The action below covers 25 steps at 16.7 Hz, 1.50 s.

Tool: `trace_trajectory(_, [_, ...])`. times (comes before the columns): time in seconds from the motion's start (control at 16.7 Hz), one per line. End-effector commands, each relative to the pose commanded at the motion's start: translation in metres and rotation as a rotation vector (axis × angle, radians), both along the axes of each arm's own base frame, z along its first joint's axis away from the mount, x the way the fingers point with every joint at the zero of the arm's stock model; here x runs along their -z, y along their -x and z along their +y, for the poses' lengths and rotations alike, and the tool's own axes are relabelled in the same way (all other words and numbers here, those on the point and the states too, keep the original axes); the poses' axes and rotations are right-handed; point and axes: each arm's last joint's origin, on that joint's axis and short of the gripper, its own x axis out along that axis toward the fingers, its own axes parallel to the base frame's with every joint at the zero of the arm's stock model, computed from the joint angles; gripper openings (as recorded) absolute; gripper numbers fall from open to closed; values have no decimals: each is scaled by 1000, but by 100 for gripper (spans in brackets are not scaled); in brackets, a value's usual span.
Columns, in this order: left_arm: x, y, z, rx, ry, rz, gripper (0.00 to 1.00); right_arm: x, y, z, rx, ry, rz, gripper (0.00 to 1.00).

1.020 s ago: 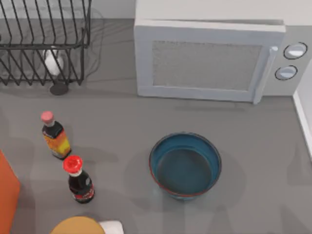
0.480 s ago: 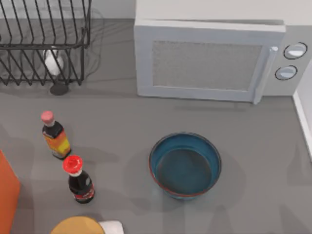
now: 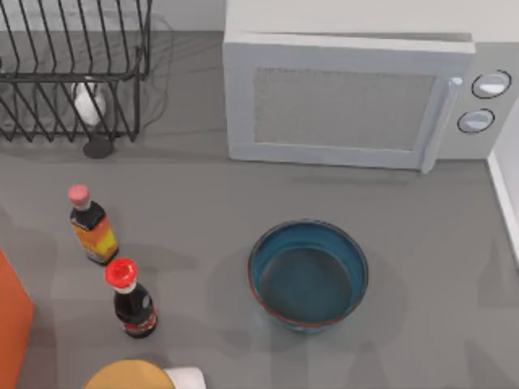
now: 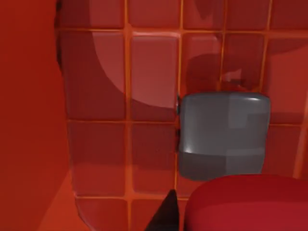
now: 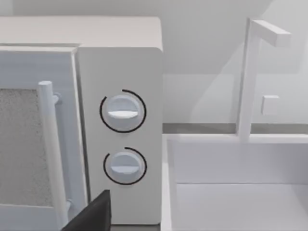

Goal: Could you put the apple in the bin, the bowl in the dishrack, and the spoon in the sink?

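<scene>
- Grey countertop (image 3: 203, 211): layout matches both earlier top views; no displacement of anything on it. Read as: any present work lies beyond the left edge of the top view.
- White box microwave (image 3: 340, 105) with two round dials: at the back, right of centre, door slightly ajar.
- White rectangular sink (image 5: 231, 192) with angular white tap (image 5: 248, 77): just beside the microwave's dial side; basin partly cut off.
- Black wire dishrack (image 3: 73, 73): back left corner, cropped at the left and top edges. Holds a white rounded item (image 3: 87, 101) behind its bars; identity not readable.
- Orange plastic bin (image 3: 11, 316): at the left edge, mostly cropped. Gridded floor and one wall (image 4: 29, 120) seen from close above in the left wrist view.
- Deep blue-teal bowl (image 3: 308, 274) with reddish-brown rim: upright on the counter in front of the microwave, well apart from the dishrack. Not yet racked.
- Tan disc (image 3: 130, 374) touching a white item (image 3: 185, 378): cut off at the bottom edge; not identifiable.
- Two small sauce bottles, pink-capped (image 3: 91, 227) and red-capped (image 3: 130, 298): upright, near each other, left of the bowl.
- Grey rounded block (image 4: 224, 134): over the bin floor; nature unclear.
- Round red apple (image 4: 245, 204): over the bin floor, half cropped. Judged at or near drop-off.
- Left gripper (image 4: 168, 219): over the bin, just beside the apple; grip state cannot be told.
- Right gripper (image 5: 91, 214): parked facing the microwave dials; grip state cannot be told.
</scene>
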Motion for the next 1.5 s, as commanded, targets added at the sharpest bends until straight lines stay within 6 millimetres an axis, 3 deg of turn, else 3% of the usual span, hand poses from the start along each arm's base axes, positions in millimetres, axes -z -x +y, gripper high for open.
trace_trajectory(0.36, [0,0,0,0,0,0,98,0,0,0,0,0,0,100])
trace_trajectory(0.42, [0,0,0,0,0,0,100,0,0,0,0,0,0,100])
trace_trajectory(1.08, [0,3,-3,-14,-12,-31,100,0,0,0,0,0,0,100])
trace_trajectory(1.32, [1,17,-17,-137,-50,-192,100,0,0,0,0,0,0,100])
trace_trajectory(1.5, [2,32,-29,-325,-41,-373,100,0,0,0,0,0,0,100])
